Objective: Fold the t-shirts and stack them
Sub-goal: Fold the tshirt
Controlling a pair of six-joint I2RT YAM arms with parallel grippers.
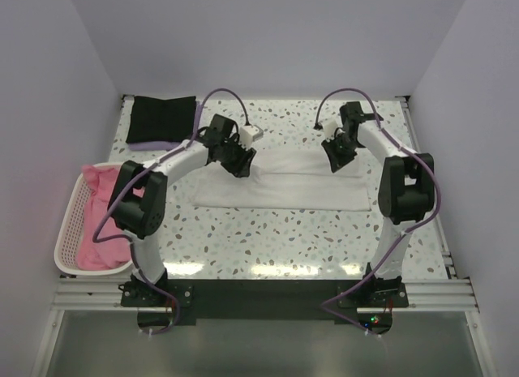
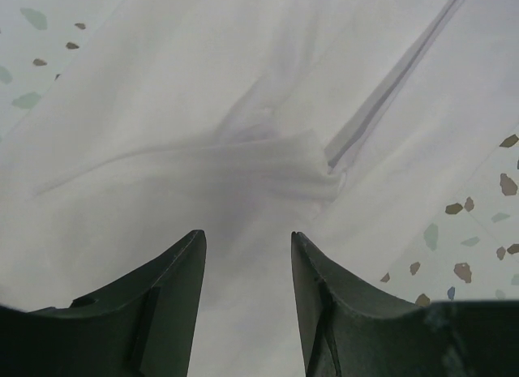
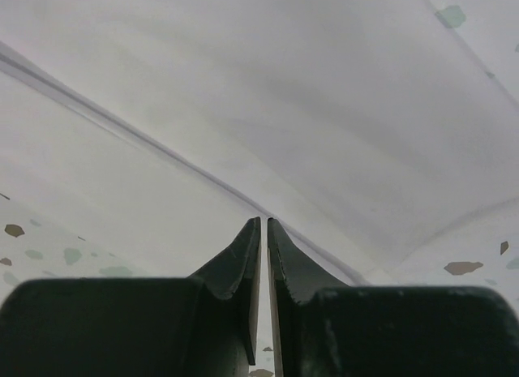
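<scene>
- White t-shirt (image 1: 284, 184) lies flat in a wide band. Its long axis runs crosswise, from the left gripper (image 1: 241, 168) to the right gripper (image 1: 336, 160). It reaches past both sets of fingers on their outer sides and toward the arm bases.
- Which end holds the collar cannot be told; no neckline or sleeve shows clearly.
- Left wrist view: left fingers (image 2: 174, 272) are part open over the white cloth. A small bunched pleat (image 2: 284, 162) sits just ahead of the tips, slightly toward the right finger. A straight folded edge (image 2: 389, 89) slants away beyond it.
- Right wrist view: right fingers (image 3: 243, 255) are pressed together with only a hairline slit between them. Their tips meet a long folded edge (image 3: 146, 142) of the white t-shirt that crosses the view diagonally. Whether any cloth is caught between them cannot be told.
- Black t-shirt (image 1: 162, 116) lies folded beyond and to the left of the left fingers, at the far corner. A lavender t-shirt (image 1: 150, 142) peeks out from under its near edge.
- Pink t-shirts (image 1: 101, 223) lie heaped in a basket (image 1: 66, 231), well to the left of the left fingers, beside that arm's base.
- The table (image 1: 324, 239) has a pale terrazzo top with dark and green flecks. A metal rail (image 1: 259, 294) runs along the near edge.
- Plain pale walls (image 1: 268, 36) enclose the far side and both flanks.
</scene>
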